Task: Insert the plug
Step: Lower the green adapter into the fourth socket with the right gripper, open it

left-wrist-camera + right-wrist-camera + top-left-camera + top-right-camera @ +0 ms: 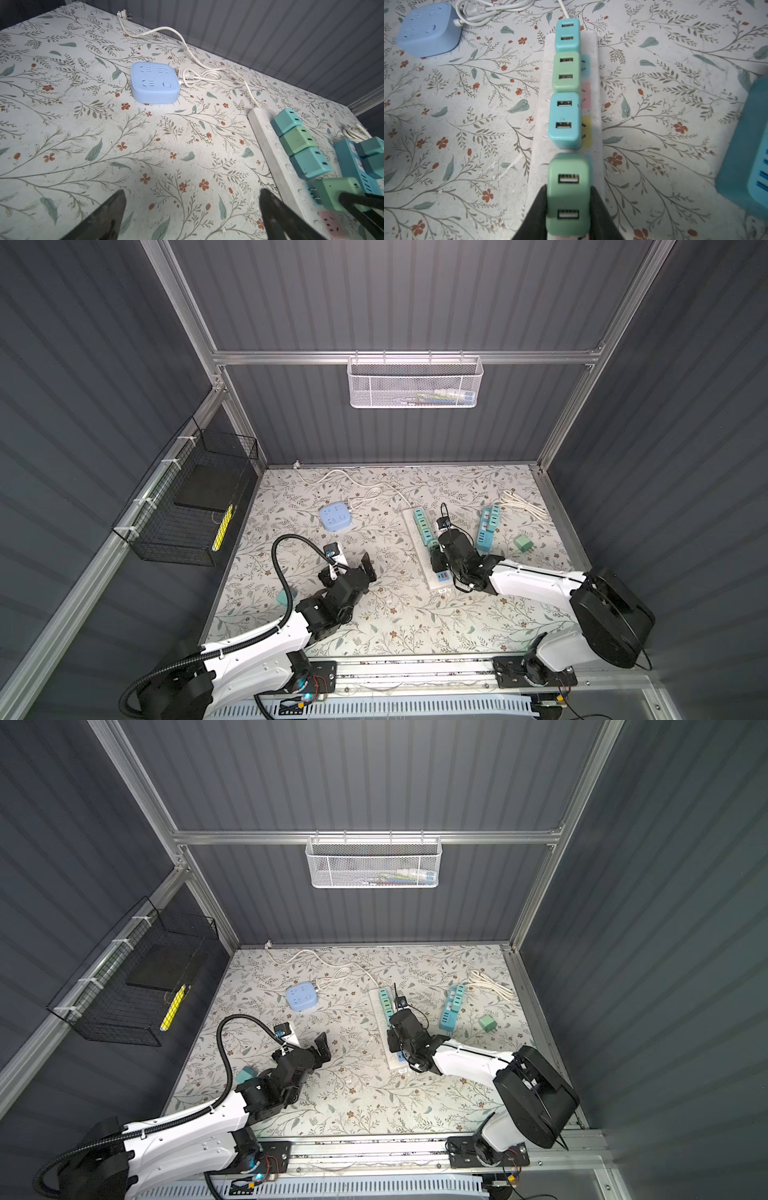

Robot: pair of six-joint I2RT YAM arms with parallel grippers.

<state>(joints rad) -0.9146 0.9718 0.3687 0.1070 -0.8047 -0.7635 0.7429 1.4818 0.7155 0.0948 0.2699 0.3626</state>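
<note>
Plug: green cube-shaped USB charger plug (568, 166) was pinched in the right fingers (600, 212). It sat over the long white plastic power strip (536, 145), fourth in line, just beside the last seated cube.
Prongs: metal prongs (312, 194) showed bare in the left wrist view, pointing at the strip's face, so the plug wasn't pushed home. Honestly couldn't tell if the tips were in the slots.
Right fingers: clamped tight on the green plug, one on each side.
Left fingers (108, 218): spread wide, holding nothing, hanging over the floral-print table (374, 626), off to the left of the strip and apart from it.
Strip row: far teal cube (567, 35), middle green cube (566, 71) and near teal cube (564, 120) were all plugged in, packed close in a straight line.
Free socket: pink socket patch (330, 224) sat uncovered on the strip, just past the held plug.
Other stuff: pale blue square socket box (334, 516) lay on the table left of the strip with its looped white cord (207, 76) beside it. On the right were a teal power strip (484, 541) carrying its own cubes, a loose green cube (523, 543) and a coiled white cable (524, 504).
</note>
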